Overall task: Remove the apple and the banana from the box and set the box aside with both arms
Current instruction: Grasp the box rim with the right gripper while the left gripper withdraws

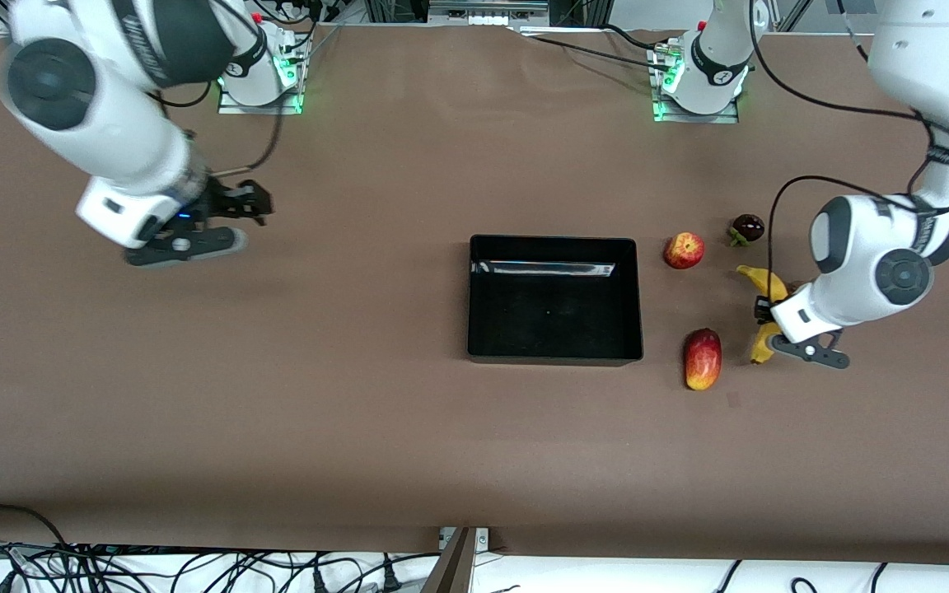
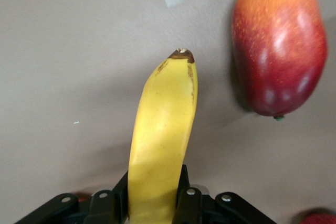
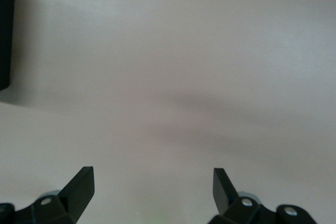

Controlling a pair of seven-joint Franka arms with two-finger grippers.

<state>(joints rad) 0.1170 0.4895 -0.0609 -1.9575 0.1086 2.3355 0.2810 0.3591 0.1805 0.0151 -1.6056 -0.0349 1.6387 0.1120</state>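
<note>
The yellow banana (image 1: 763, 284) is held above the table toward the left arm's end. My left gripper (image 1: 765, 317) is at its middle with a finger pressed against each side; in the left wrist view (image 2: 155, 182) the banana (image 2: 165, 119) runs out from between the fingers. The small red apple (image 1: 684, 250) sits beside the black box (image 1: 638, 296), farther from the front camera than the banana. The box is empty, at the table's middle. My right gripper (image 1: 263, 206) hangs open and empty over bare table toward the right arm's end, as its wrist view (image 3: 153, 182) shows.
An oblong red-yellow mango (image 1: 703, 358) lies beside the banana's tip, nearer the front camera than the apple; it also shows in the left wrist view (image 2: 278, 45). A dark round fruit (image 1: 747, 228) sits farther back. A box corner (image 3: 5, 35) shows in the right wrist view.
</note>
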